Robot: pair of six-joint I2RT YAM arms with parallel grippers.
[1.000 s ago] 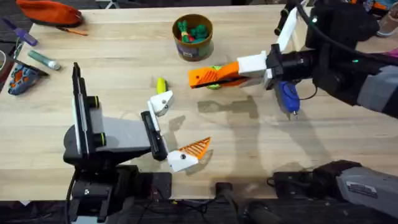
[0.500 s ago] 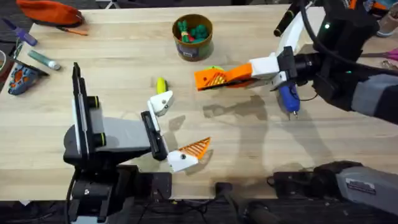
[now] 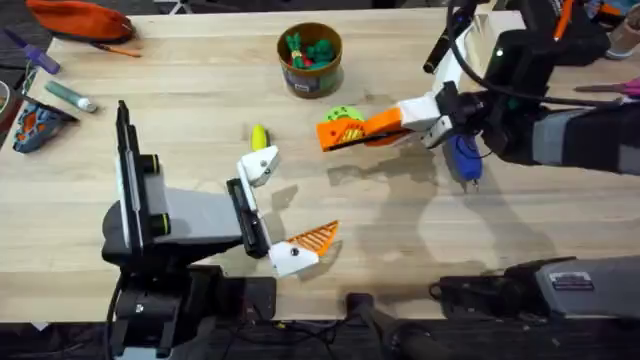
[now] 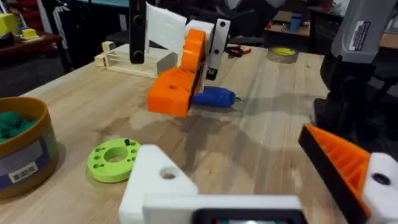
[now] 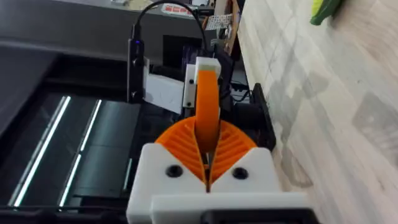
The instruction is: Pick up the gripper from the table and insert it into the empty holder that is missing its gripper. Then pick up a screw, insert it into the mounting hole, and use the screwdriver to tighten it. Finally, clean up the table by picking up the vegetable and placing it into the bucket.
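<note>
Nearest the arms' bases, the left tool (image 3: 285, 205) lies low over the surface (image 3: 180, 110), its two mounts spread wide and holding nothing. One mount carries its orange fingertip; the other is the holder (image 3: 260, 165), bare white with its mounting hole open in the left wrist view (image 4: 166, 175). Just beyond the holder lies the vegetable (image 3: 259, 135), flat on the surface and untouched. To the right of the holder and somewhat beyond it, the right tool (image 3: 352, 128) hangs above the surface with its pads pressed together on the gripper (image 3: 330, 135), which points toward the holder but is well apart from it. A green holed disc (image 3: 345, 113) lies just behind the held part. Farther right of the holder, the screwdriver (image 3: 464, 158) lies on the surface under the right arm. Beyond the holder stands the bucket (image 3: 310, 78), holding green and orange toys. Judged progress: pickup done; insertion, screw, tightening and cleanup all remain. A dark screw stands in the green disc.
</note>
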